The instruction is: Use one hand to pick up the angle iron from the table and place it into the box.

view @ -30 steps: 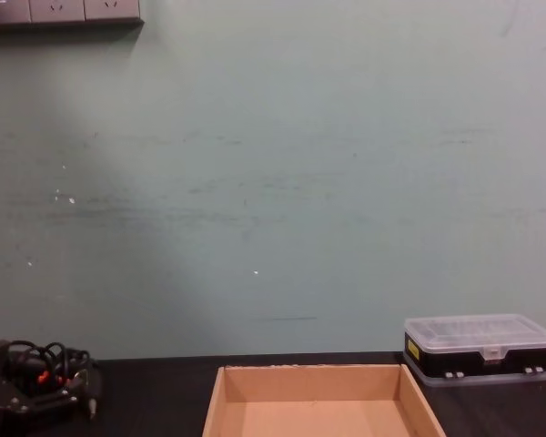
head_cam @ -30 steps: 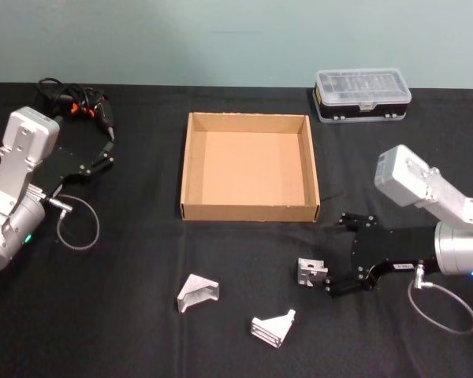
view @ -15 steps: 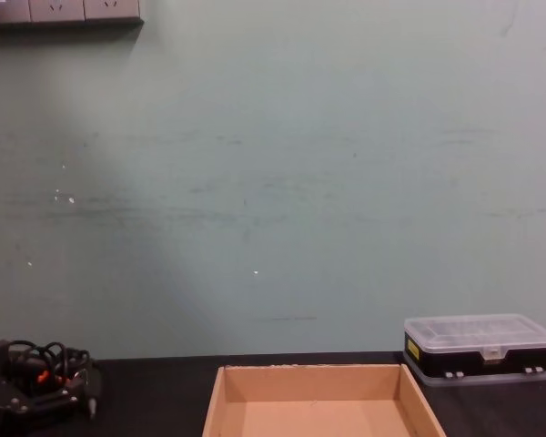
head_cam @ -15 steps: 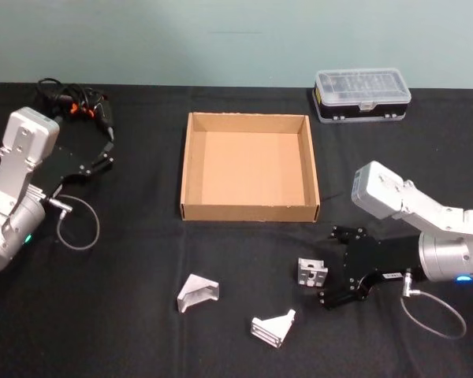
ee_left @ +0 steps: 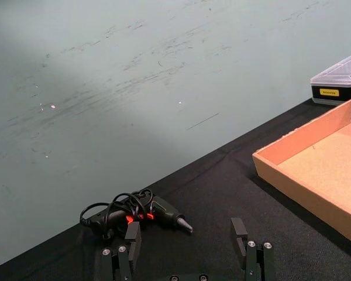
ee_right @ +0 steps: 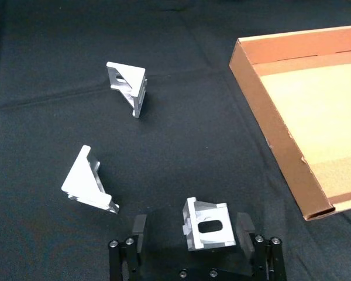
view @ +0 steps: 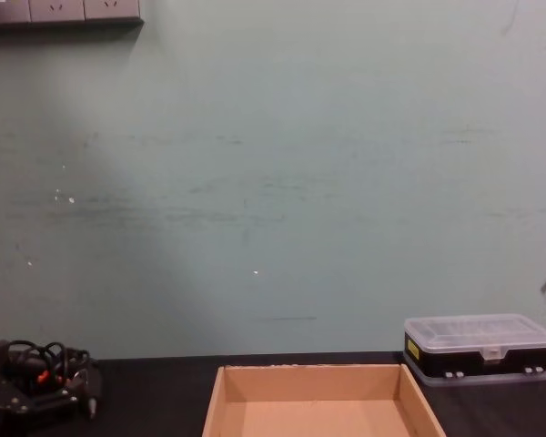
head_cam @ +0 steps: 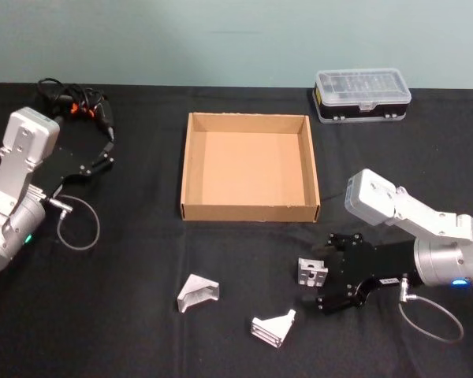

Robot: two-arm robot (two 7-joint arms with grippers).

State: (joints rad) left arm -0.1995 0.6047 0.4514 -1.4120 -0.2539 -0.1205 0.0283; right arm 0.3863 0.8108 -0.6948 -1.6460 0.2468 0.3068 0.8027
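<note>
Three silver angle irons lie on the black table (head_cam: 134, 252) in front of the tan cardboard box (head_cam: 250, 211). My right gripper (head_cam: 319, 277) stands open around the rightmost angle iron (head_cam: 310, 272). In the right wrist view that angle iron (ee_right: 206, 223) sits between the open fingers (ee_right: 244, 227), with a gap on the far side. Two more angle irons (ee_right: 128, 86) (ee_right: 86, 180) lie farther off, the box wall (ee_right: 269, 129) beside them. They show in the head view as one angle iron (head_cam: 198, 292) and another (head_cam: 273, 327). My left gripper (head_cam: 102, 150) is parked open at the left.
A black plastic case with a clear lid (head_cam: 363, 93) stands behind the box at the right. A black and orange hot glue gun with coiled cable (head_cam: 75, 106) lies at the back left, just beyond my left gripper (ee_left: 186, 237). The box interior (view: 318, 410) is bare.
My right gripper has moved down so that its open fingers now straddle the rightmost angle iron. The left arm has not moved.
</note>
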